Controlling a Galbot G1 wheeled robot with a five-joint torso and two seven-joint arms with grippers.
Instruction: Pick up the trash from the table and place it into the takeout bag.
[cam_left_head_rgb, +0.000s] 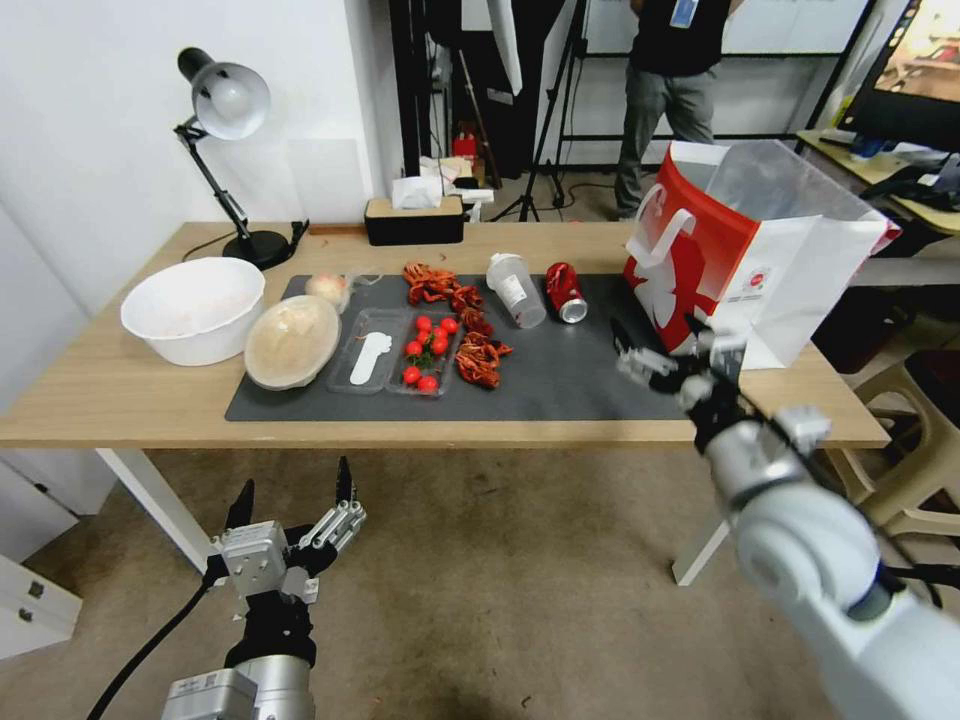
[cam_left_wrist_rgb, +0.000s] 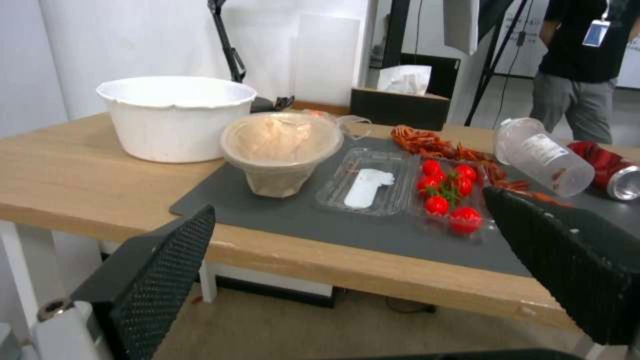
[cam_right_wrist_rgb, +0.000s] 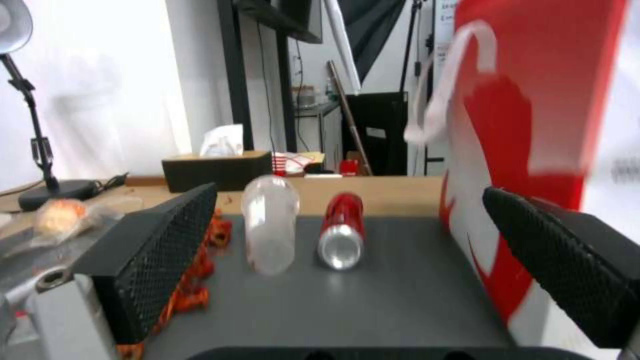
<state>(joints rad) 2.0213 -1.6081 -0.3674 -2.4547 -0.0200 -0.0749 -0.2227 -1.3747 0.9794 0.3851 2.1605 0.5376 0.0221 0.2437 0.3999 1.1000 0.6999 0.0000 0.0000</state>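
On the table, a dark grey mat carries the trash. A clear plastic cup and a crushed red can lie side by side near its far edge. A round beige lidded bowl sits tilted at the mat's left end, with a small pale bagged lump behind it. The takeout bag stands open at the right end. My right gripper hovers open over the mat just left of the bag, facing the cup and can. My left gripper is held open in front of the table's front edge, above table height.
A large white bowl stands left of the mat. A clear tray holding a white piece, a tray of cherry tomatoes and red crayfish shells fill the mat's middle. A desk lamp and tissue box stand at the back.
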